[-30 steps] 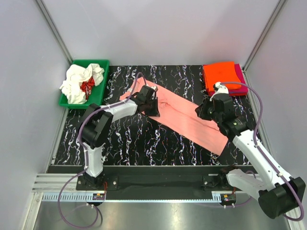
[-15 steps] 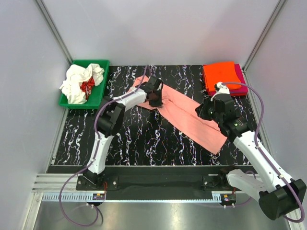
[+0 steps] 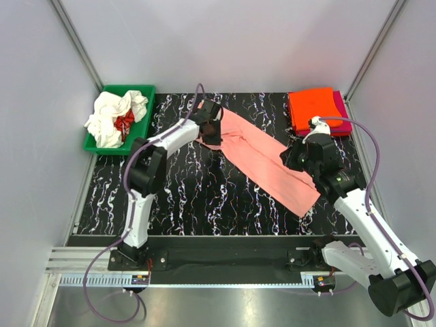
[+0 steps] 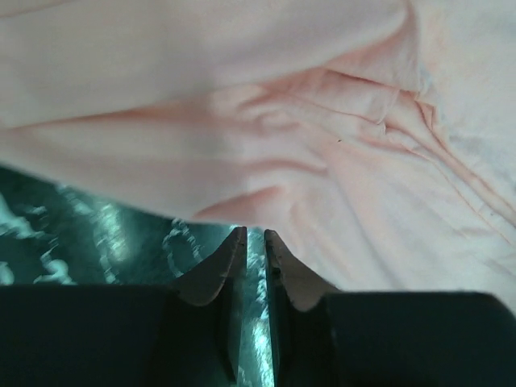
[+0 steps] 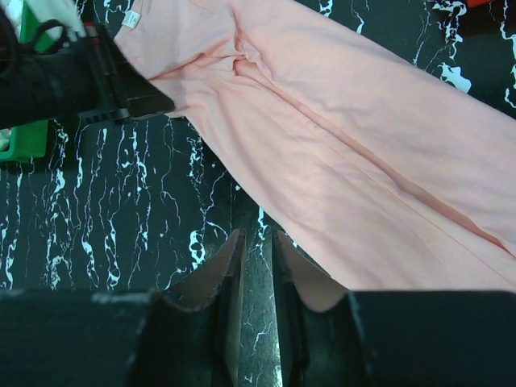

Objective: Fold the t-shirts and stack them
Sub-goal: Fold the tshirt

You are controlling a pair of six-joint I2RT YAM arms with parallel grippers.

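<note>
One salmon-pink shirt (image 3: 262,160) lies flat on the table (image 3: 184,197), folded into a long narrow strip. Its long axis runs on a slant. The far end sits under the left gripper (image 3: 210,129). The near end lies a little nearer the arm bases than the right gripper (image 3: 298,158), which hangs over the strip's outer edge about two thirds of the way along. The far end is bunched and creased; the rest is smooth, with a seam running lengthwise.

The left gripper's fingers (image 4: 214,274) stand only a narrow slit apart. Bare table shows through the slit and nothing sits in it. The wrinkled cloth starts just beyond the tips; whether they touch it I cannot tell.

The right gripper's fingers (image 5: 214,278) are likewise a thin gap apart, with the marbled table seen between them and no cloth in the gap. The strip's edge lies well below the fingers, and they do not touch it.

Two folded shirts are stacked beyond the right gripper in the far corner, an orange shirt (image 3: 312,103) on top of a magenta shirt (image 3: 343,116). Outboard of the left gripper a green bin (image 3: 139,90) holds crumpled white shirts (image 3: 105,119) and a red shirt (image 3: 124,121).
</note>
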